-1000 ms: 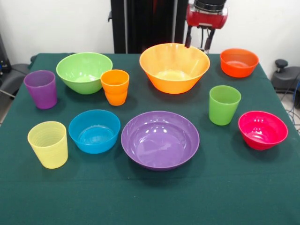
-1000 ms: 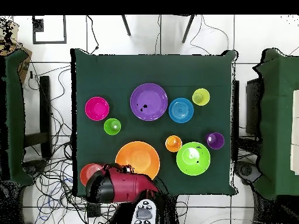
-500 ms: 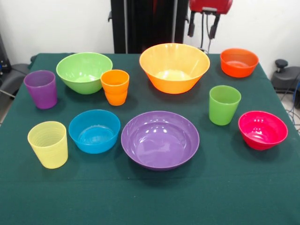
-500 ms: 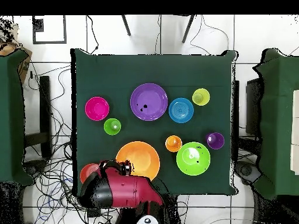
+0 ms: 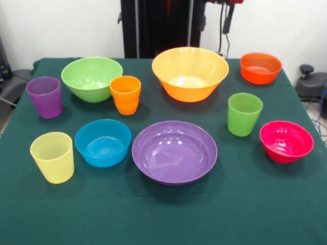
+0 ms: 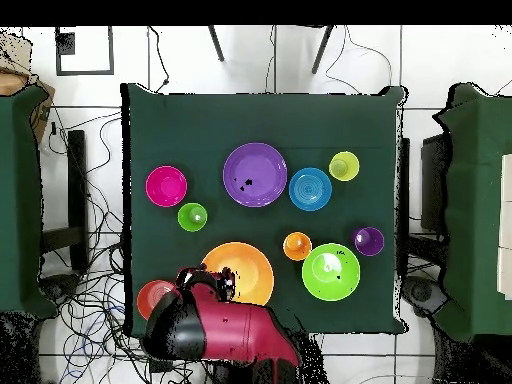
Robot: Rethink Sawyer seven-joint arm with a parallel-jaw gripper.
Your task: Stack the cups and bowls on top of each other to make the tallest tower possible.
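Though no writing readable, pincer [image 5: 214, 20] fingers apart above large orange-yellow bowl's [image 5: 190, 73] far rim.

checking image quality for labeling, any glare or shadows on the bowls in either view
Front view: bright glare spots inside the purple bowl and pink-red bowl; soft shadows beside each piece on the green tablecloth. Overhead view: flatter light, a faint highlight in the purple bowl, no strong shadows.

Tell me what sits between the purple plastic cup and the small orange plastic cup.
In the front view, the light green plastic bowl sits between the purple cup and the orange cup, slightly behind their line.
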